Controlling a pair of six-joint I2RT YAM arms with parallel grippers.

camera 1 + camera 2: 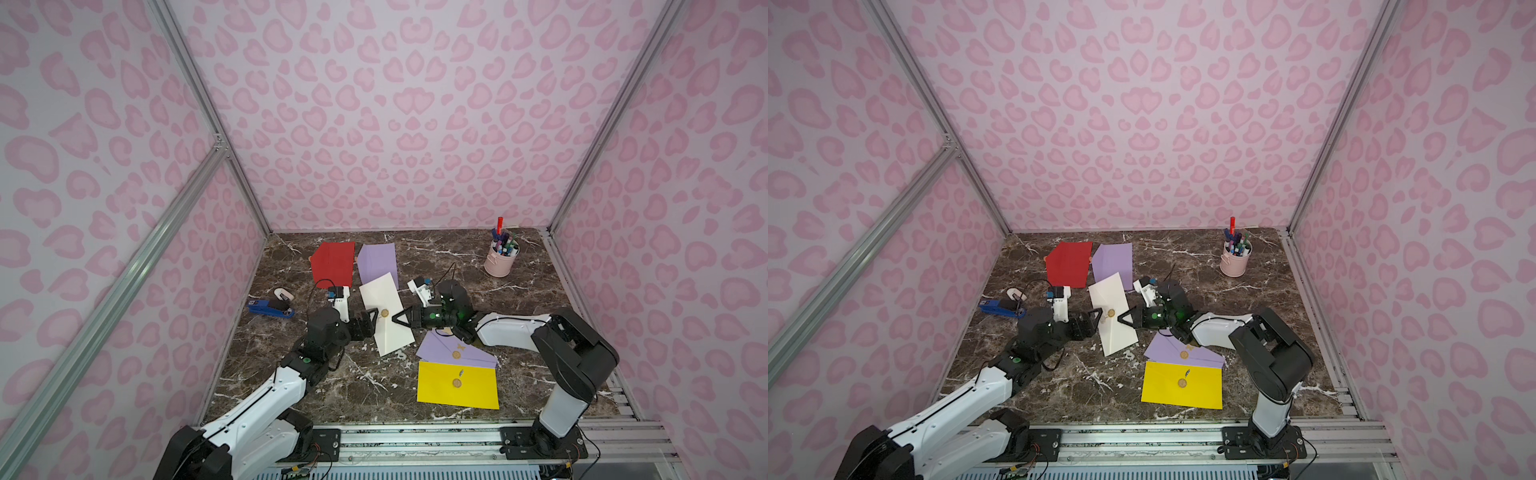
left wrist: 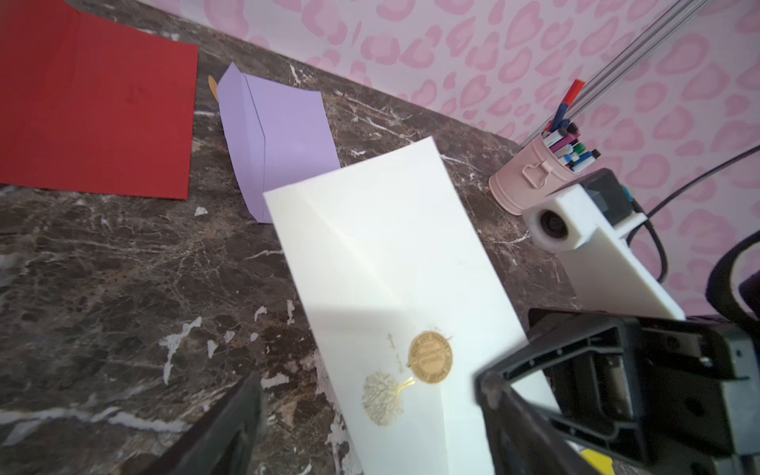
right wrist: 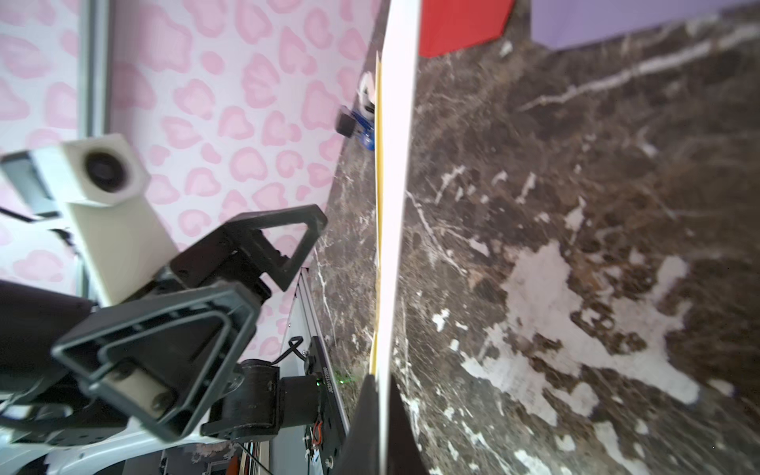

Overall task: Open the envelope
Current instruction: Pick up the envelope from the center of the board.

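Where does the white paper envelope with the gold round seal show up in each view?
Both top views: the white paper envelope with the gold round seal sits at lower middle, slanted.
Left wrist: it fills the middle, seal side showing.
Right wrist: edge-on, a thin white strip down the middle.
Shared landmark: the flat red paper envelope, in all four views.

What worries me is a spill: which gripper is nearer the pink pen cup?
The right. The right gripper, shut on the white envelope's edge, is on the pink pen cup's side of it; the left gripper, open, sits across the envelope, farther away.
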